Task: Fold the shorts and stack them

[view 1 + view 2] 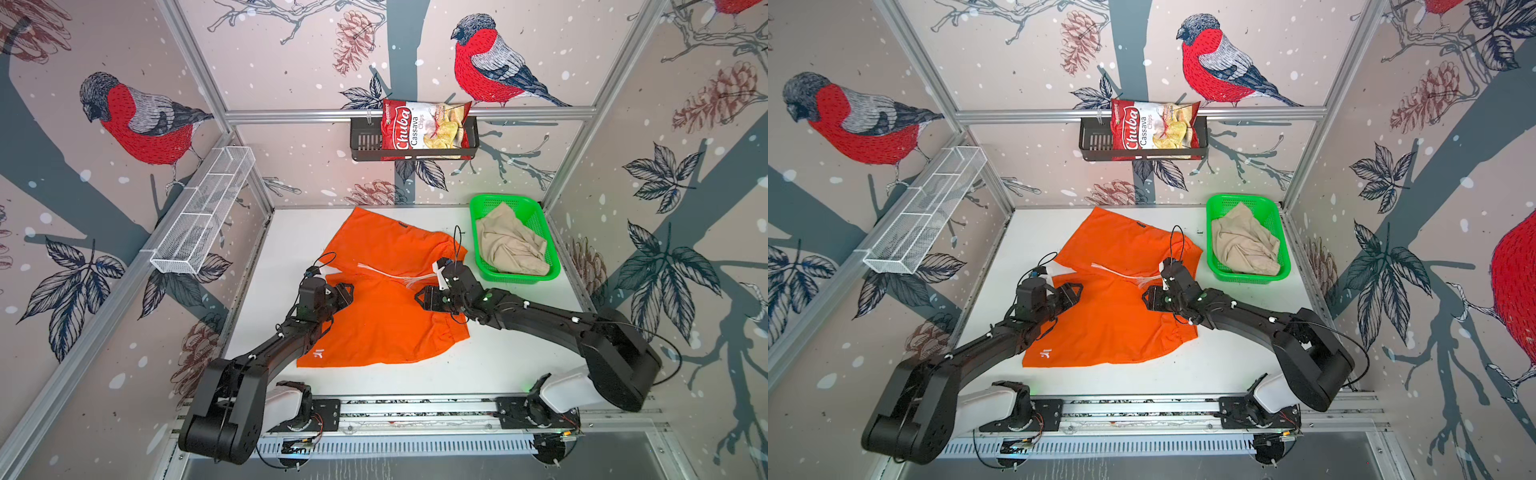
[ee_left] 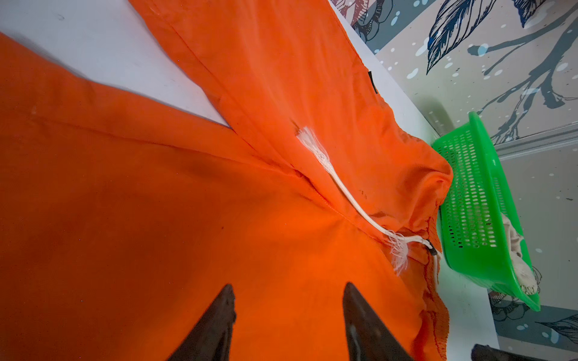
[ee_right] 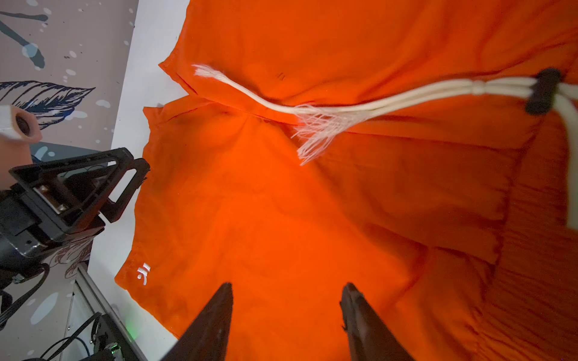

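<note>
In both top views we find the orange shorts (image 1: 382,320) spread unfolded on the surface (image 1: 498,365), the beige shorts (image 1: 509,243) crumpled in the green basket (image 1: 521,277), and the left end effector (image 1: 348,291) and right end effector (image 1: 419,297) part-open and empty above the orange cloth, so we judge folding and stacking not yet begun.

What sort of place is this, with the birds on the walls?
Probably a robot test booth, not a home: a left robot arm and right robot arm sit on a metal rail beside a white table, boxed in by wallpapered panels, with orange shorts spread out, perhaps as practice laundry.

Table (image 1: 498,365) bears orange shorts (image 1: 386,324), green basket (image 1: 519,276).
</note>
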`<state>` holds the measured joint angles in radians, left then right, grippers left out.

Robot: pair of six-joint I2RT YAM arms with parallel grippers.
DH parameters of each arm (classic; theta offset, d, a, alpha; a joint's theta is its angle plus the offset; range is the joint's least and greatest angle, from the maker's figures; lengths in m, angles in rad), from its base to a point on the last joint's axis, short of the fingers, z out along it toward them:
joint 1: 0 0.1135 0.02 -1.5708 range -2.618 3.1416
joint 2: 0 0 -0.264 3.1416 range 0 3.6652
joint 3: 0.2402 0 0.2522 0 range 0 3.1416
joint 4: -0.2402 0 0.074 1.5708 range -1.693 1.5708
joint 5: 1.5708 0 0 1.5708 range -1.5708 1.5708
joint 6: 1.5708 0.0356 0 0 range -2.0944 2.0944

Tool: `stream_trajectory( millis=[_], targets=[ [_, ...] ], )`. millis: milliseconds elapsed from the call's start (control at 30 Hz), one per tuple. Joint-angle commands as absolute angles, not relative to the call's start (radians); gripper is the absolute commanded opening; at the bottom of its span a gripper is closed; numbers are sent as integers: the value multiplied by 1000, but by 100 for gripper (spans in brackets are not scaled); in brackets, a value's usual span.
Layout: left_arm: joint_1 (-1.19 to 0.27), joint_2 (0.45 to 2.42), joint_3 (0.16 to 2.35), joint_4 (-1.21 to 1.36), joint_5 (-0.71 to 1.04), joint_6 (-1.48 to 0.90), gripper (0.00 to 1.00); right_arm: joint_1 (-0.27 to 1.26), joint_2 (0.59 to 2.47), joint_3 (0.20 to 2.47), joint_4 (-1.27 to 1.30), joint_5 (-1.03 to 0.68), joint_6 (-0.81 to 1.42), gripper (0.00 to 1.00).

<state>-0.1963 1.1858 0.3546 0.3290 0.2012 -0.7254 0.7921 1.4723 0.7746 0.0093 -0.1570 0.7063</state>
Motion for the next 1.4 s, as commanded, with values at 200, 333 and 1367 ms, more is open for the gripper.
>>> stream_trajectory(
  millis=[200,333,1367],
  targets=[
    [-198,1236,310,340,176,-720,55,787,1497,712,70,-206,772,57],
    [-198,1290,317,362,181,-709,55,757,1400,676,47,-221,777,58],
    [-196,1630,476,499,199,-666,56,371,1033,169,168,-610,1119,61]
  ],
)
